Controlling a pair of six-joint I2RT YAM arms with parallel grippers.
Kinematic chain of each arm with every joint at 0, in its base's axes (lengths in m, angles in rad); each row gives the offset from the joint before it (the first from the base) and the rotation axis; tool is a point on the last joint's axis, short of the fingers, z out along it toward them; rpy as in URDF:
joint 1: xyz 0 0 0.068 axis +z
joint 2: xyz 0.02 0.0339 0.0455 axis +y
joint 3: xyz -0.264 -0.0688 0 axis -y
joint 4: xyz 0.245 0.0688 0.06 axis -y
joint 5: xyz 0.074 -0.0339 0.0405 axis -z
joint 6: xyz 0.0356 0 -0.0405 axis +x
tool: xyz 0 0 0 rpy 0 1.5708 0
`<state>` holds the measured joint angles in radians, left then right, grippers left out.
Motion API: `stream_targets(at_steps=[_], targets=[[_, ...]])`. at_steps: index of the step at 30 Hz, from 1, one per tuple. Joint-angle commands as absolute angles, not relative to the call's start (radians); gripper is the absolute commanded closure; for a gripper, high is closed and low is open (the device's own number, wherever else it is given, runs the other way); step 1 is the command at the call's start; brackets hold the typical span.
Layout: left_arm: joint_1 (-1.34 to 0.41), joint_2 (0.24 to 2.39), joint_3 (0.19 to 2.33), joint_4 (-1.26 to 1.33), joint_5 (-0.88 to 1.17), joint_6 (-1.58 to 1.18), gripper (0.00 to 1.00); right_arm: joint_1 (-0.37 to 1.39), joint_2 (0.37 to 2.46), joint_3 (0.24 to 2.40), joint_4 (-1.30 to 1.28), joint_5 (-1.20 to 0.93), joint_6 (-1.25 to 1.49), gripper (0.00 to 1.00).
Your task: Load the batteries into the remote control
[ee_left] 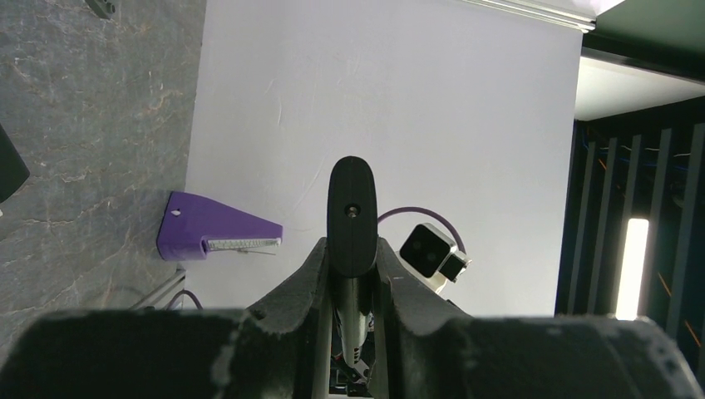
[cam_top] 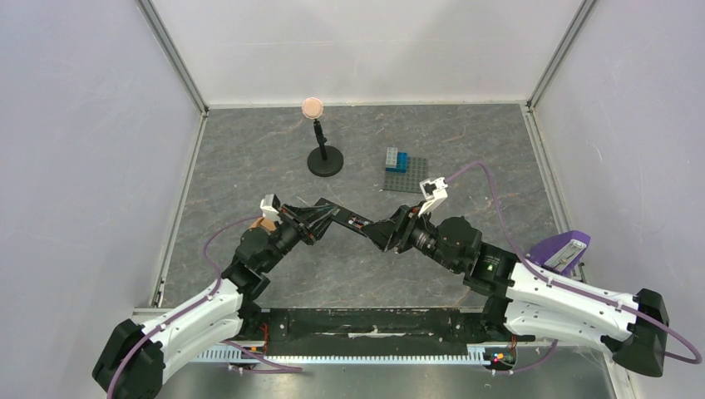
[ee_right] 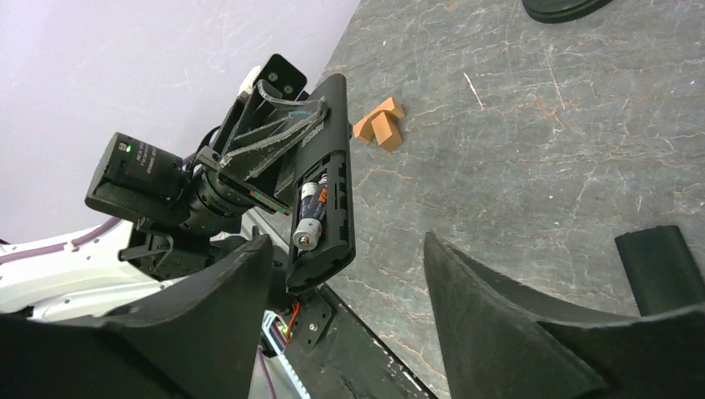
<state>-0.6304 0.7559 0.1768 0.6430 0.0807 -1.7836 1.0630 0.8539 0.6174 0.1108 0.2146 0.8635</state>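
The left gripper [ee_left: 351, 249] is clamped narrowly on one end of the remote control [ee_right: 326, 179] and holds it up off the bench [cam_top: 249, 166], with the remote's far end reaching toward the right arm. The right gripper [ee_right: 345, 248] stands wide with nothing in its grasp. The remote's free end sits just before its gap, and whether it touches cannot be told. The remote's open back faces the right wrist camera, and two batteries lie inside the recess. The second battery is partly hidden by the first. On the bench beyond lie small orange blocks [ee_right: 380, 126]. Farther back are a black stand [cam_top: 324, 158] and a grey baseplate [cam_top: 416, 179] with blue bricks.
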Motion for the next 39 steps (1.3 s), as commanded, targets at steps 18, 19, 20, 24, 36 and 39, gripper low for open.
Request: stream_targets(at_steps=[18,19,20,24,36,39], targets=[[-0.634,0.718,0.204,0.655,0.065,-1.779,0.98,0.933,0.772,0.493,0.36,-0.027,1.211,0.33],[-0.634,0.72,0.204,0.657,0.067,-1.779,0.98,0.93,0.78,0.495,0.367,-0.03,1.214,0.36],[-0.634,0.72,0.204,0.657,0.066,-1.779,0.98,0.93,0.79,0.5,0.369,-0.034,1.219,0.37],[-0.634,0.721,0.204,0.655,0.069,-1.779,0.98,0.926,0.813,0.483,0.434,-0.059,1.253,0.38],[-0.634,0.721,0.198,0.657,0.072,-1.78,0.98,0.914,0.866,0.475,0.451,-0.081,1.339,0.56],[-0.634,0.719,0.195,0.657,0.073,-1.781,0.98,0.913,0.876,0.465,0.464,-0.082,1.358,0.61]])
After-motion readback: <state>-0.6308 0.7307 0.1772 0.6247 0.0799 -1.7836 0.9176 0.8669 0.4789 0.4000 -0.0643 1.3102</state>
